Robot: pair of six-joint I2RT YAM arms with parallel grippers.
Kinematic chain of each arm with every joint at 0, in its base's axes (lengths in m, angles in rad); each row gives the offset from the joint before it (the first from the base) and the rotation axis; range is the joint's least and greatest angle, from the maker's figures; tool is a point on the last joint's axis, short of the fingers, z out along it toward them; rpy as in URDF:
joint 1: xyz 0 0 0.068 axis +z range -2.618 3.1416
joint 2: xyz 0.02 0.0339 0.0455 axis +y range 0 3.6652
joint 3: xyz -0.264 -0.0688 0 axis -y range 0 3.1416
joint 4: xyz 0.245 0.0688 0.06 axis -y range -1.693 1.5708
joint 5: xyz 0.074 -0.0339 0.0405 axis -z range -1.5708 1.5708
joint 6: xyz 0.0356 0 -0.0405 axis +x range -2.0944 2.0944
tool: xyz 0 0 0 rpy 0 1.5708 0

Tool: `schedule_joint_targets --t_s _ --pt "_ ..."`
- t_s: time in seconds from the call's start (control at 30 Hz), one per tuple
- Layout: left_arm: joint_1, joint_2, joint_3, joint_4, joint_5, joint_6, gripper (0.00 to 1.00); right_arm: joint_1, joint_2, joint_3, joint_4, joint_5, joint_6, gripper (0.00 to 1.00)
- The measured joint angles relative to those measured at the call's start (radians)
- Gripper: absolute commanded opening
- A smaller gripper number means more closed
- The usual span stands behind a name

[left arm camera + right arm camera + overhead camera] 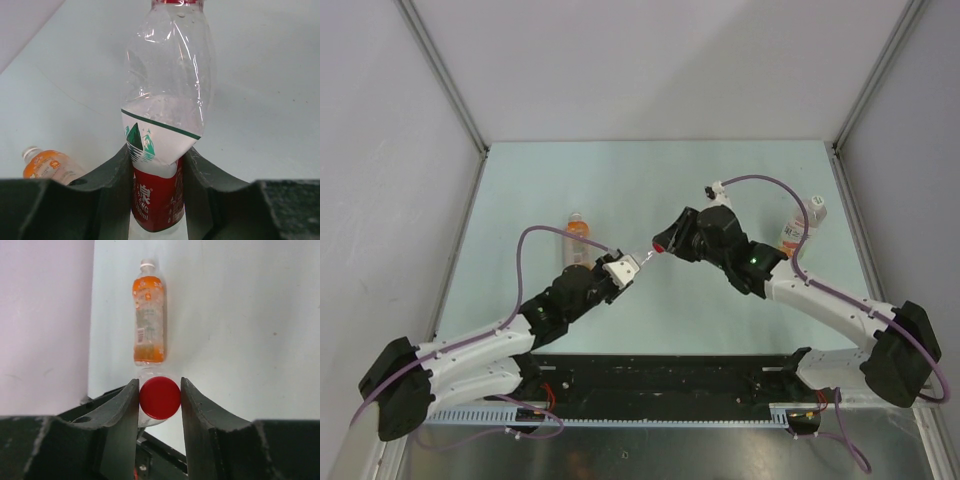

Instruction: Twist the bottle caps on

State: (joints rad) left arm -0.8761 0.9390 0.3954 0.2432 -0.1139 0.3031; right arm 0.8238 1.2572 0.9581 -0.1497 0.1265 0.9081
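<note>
While the two arms met over the middle of the table (650, 180), the left gripper (623, 266) was clamped on the lower, red part of the red-and-white labelled bottle (162, 100). It held the bottle off the surface with the neck pointing toward 2 o'clock. The clear upper body looked dented and crumpled. The right gripper (663, 245) came in from 3 o'clock, pinching the red cap (160, 397) by its rim between both fingers. From the left wrist view, a sliver of red sat right at the bottle's mouth, so the cap seemed to be on the neck or touching it.

At about 10 o'clock from the meeting point was the orange bottle (148, 320), with a white cap (147, 263) on it. Another bottle (790, 238) stood at 3 o'clock beside the right arm, too small for me to tell whether it was capped.

I judged this to be the threading step for the red cap. The next move would call for the right wrist to turn the cap squarely on the neck while the left held firm. The soft bottle might twist or buckle under that.
</note>
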Motion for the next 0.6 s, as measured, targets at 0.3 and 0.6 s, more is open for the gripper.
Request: schedule_joint_targets --t_s 0.3,0.6 --pt "-0.012 0.004 -0.01 0.089 -0.026 -0.004 0.0 -0.075 0.008 0.0 0.083 -0.162 0.023 0.79" --pt "-0.036 -0.077 -0.076 0.183 0.084 -0.065 0.0 -0.107 -0.217 -0.002 0.11 -0.441 -0.476 0.99"
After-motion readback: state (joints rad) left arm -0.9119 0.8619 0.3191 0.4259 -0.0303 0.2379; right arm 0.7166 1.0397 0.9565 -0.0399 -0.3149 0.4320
